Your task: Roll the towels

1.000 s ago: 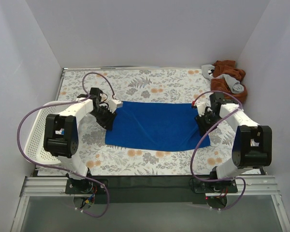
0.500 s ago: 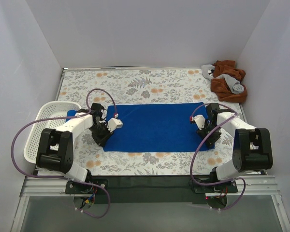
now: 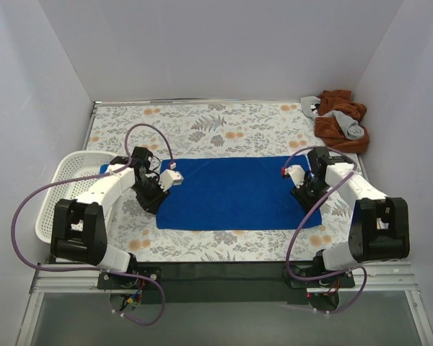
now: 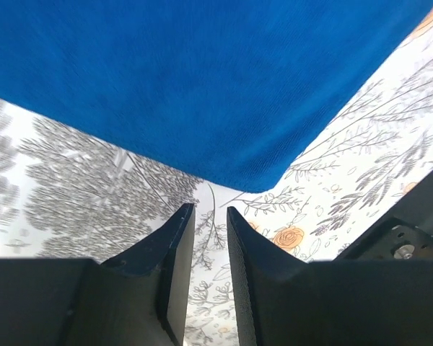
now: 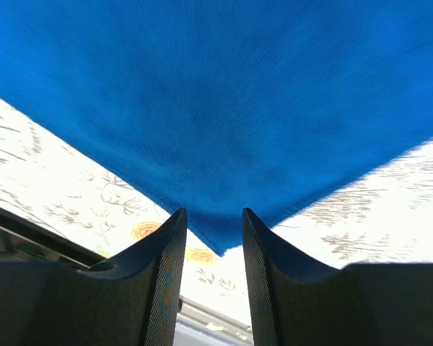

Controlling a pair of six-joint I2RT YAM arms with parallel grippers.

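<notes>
A blue towel (image 3: 238,191) lies spread flat on the floral tablecloth in the middle of the table. My left gripper (image 3: 153,205) is low at its near left corner. In the left wrist view the gripper (image 4: 211,213) is slightly open and empty, with the towel's corner (image 4: 254,182) just ahead of its tips. My right gripper (image 3: 308,204) is at the towel's near right corner. In the right wrist view it (image 5: 215,216) is open, and the towel's corner (image 5: 218,241) lies loose between the fingers.
A white basket (image 3: 58,194) stands at the left edge with something blue (image 3: 107,169) at its far rim. A pile of orange and grey towels (image 3: 340,119) lies at the back right corner. White walls stand on three sides. The table's black front rail (image 3: 216,270) is near.
The towel was wrinkled between the grippers; it was drawn toward the near edge and now lies flat. Both grippers have since eased back a little toward the far side.
</notes>
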